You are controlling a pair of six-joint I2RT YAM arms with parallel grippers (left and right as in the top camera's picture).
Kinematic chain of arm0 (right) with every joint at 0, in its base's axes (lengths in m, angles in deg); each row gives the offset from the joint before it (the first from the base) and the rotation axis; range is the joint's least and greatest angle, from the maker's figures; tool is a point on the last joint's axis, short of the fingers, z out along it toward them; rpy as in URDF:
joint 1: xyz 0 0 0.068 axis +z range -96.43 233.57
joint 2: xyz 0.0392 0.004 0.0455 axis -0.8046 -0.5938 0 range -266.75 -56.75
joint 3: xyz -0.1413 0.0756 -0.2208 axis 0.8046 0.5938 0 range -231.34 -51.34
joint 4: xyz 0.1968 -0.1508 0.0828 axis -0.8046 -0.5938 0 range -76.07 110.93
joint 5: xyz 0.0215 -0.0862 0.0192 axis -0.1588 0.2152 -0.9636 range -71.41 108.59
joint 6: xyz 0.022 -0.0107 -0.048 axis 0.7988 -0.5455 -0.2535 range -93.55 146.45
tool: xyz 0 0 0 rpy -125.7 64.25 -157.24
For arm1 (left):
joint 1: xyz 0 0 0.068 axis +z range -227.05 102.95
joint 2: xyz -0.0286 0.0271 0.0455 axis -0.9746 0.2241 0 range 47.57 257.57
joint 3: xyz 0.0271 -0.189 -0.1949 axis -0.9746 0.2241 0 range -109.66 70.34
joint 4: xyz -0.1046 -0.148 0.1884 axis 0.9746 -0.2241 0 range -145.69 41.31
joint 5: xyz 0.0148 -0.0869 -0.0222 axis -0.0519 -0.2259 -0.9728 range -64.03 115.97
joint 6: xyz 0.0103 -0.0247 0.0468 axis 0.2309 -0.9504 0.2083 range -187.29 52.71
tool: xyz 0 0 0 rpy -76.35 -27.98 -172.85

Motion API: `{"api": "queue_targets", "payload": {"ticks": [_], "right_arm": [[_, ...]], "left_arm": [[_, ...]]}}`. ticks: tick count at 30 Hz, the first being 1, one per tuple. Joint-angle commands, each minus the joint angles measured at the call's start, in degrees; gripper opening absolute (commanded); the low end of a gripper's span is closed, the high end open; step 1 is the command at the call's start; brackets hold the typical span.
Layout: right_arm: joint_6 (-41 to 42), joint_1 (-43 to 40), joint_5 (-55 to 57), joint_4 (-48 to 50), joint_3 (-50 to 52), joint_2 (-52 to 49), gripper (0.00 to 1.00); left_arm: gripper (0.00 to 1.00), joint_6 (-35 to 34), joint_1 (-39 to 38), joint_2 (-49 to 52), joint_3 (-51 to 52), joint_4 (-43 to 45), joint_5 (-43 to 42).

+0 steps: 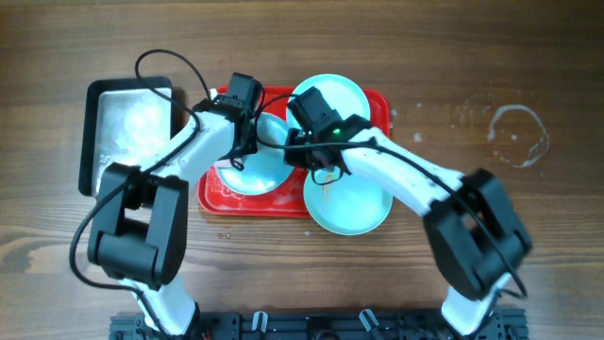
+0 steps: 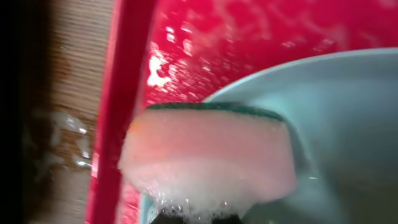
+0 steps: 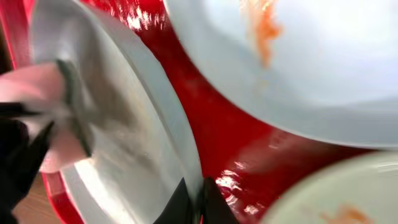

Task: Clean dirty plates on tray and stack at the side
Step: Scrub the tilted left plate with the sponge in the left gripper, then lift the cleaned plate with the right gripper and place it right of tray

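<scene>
Three pale blue plates lie on the red tray point(image 1: 211, 194). My left gripper point(image 1: 241, 151) is shut on a foamy pink sponge with a green top point(image 2: 205, 149) and presses it on the left plate point(image 1: 260, 178), which also shows in the left wrist view point(image 2: 336, 124). My right gripper point(image 1: 298, 146) is shut on that plate's rim point(image 3: 124, 124), with its fingers point(image 3: 194, 202) pinching the edge. The far plate point(image 1: 344, 94) has an orange smear point(image 3: 267, 31). The near plate point(image 1: 354, 203) overhangs the tray's front edge and is smeared too point(image 3: 339, 208).
A black-rimmed silver pan point(image 1: 132, 132) with suds stands left of the tray. A wet patch point(image 1: 514, 132) marks the wooden table at the right. The tray floor point(image 2: 249, 43) is wet and soapy. Both arms reach over the tray.
</scene>
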Motion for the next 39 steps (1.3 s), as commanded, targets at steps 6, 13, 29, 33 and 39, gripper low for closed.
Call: {"api": "queue_targets", "payload": {"ticks": [6,13,29,33,39], "right_arm": [[-5.38,-0.28,11.8,-5.77,-0.17,7.8,0.04],[-5.16,-0.28,13.07,-8.0,-0.17,7.8,0.04],[-6.36,-0.22,22.58,-10.64,-1.31,7.23,0.04],[-6.38,-0.13,24.44,-10.51,-1.31,7.28,0.04],[-5.79,1.42,23.93,-9.92,-1.31,7.28,0.04]], "left_arm": [[0.04,-1.27,-0.35,-4.11,1.2,0.13,-16.98],[0.04,-9.44,-3.41,-2.84,1.2,-0.11,6.29],[0.04,-9.55,-5.46,-17.66,1.18,-0.57,-4.28],[0.04,-10.19,-5.46,-17.05,1.2,0.11,-10.99],[0.04,-11.5,-5.51,-9.86,1.42,2.19,-14.95]]}}
